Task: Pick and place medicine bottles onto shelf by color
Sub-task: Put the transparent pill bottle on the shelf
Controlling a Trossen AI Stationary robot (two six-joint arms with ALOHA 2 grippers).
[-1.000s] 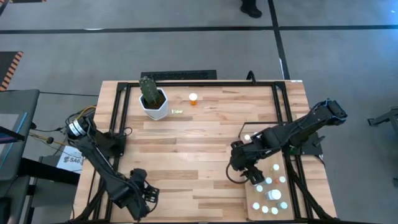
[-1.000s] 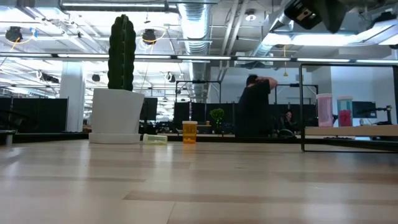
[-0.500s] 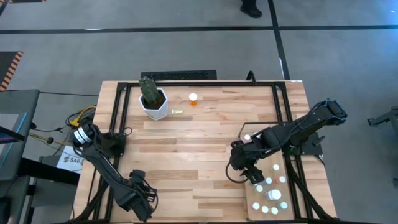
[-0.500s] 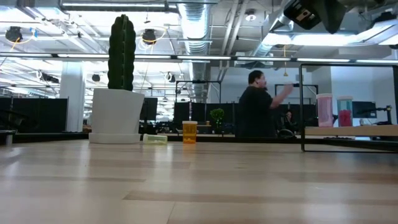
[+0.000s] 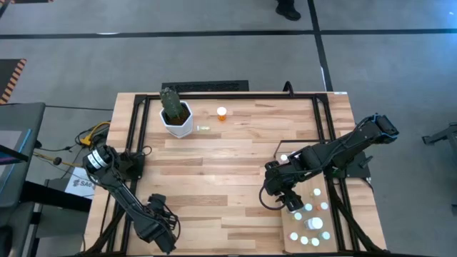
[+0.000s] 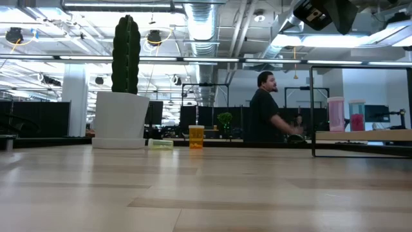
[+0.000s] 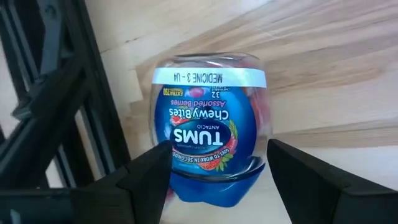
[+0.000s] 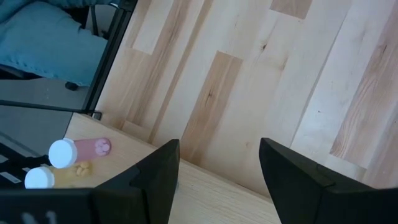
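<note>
- My left end effector (image 7: 214, 180) sits at the near left corner of the surface (image 5: 235, 157), fingers part open around a blue Tums bottle (image 7: 208, 124) — pick not done.
- The shelf (image 5: 308, 214) lies near right, well apart, already carrying several bottles.
- My right end effector (image 8: 214, 180) hovers at the shelf's edge, fingers spread, holding nothing.
- Open boards between; the black frame (image 7: 50, 87) stands just beside the bottle — I'd lift clear first.

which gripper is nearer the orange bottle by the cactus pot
Neither is near it, but the right is somewhat nearer. The orange bottle stands at the table's far side. The right gripper hovers near the shelf; the left gripper sits at the near-left corner, around a Tums bottle.
</note>
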